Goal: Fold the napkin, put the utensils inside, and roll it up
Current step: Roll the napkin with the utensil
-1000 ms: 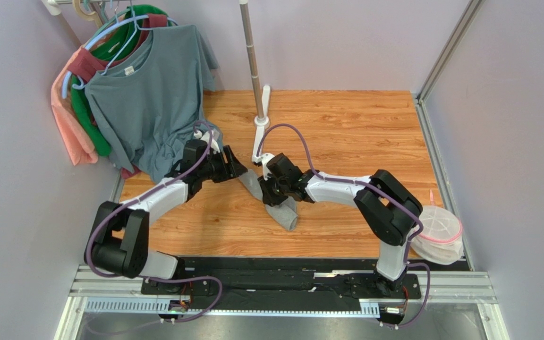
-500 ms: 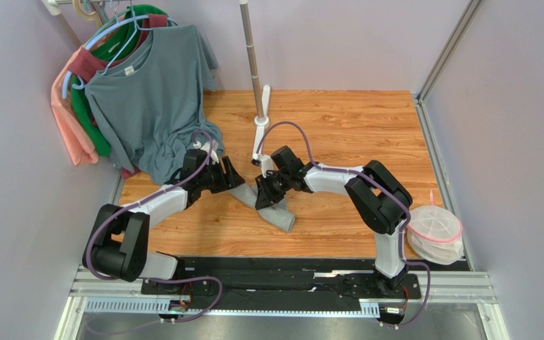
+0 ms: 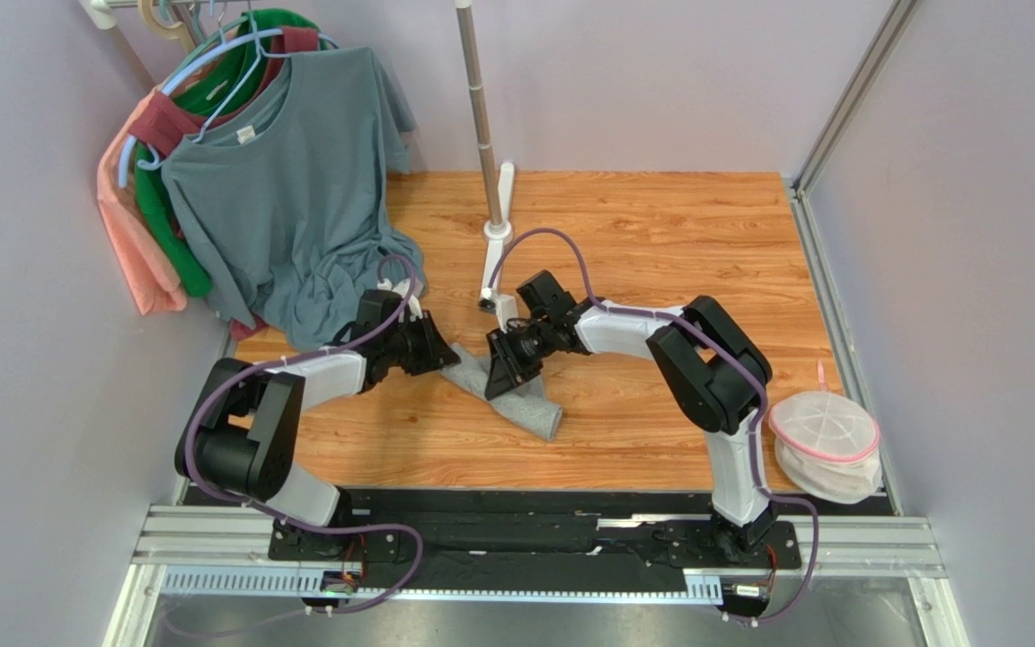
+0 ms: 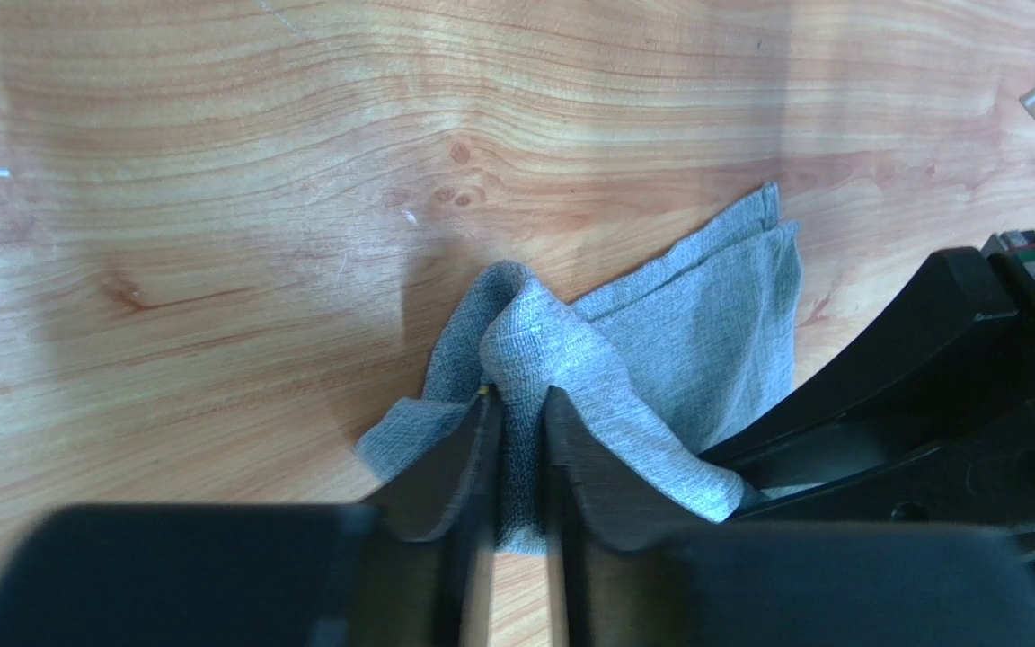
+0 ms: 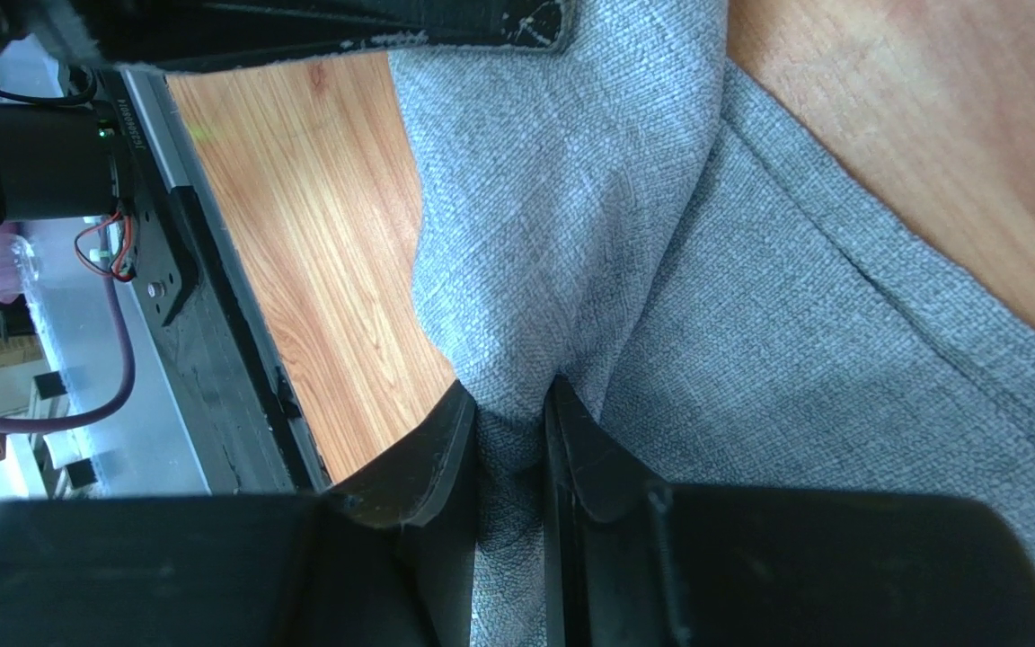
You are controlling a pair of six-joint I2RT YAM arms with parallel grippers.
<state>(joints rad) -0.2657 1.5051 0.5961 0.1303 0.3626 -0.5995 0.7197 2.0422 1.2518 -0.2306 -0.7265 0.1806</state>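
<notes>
Left claw newly tight on 1 seemingly folded napkin; right claw tight likewise.

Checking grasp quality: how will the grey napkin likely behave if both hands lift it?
Probably floppy: the napkin bunches into a soft ridge where the left hand pinches it. Likely to sag between grips, as loose folds drape at the right hand. Its coarse weave suggests little slipping.
</notes>
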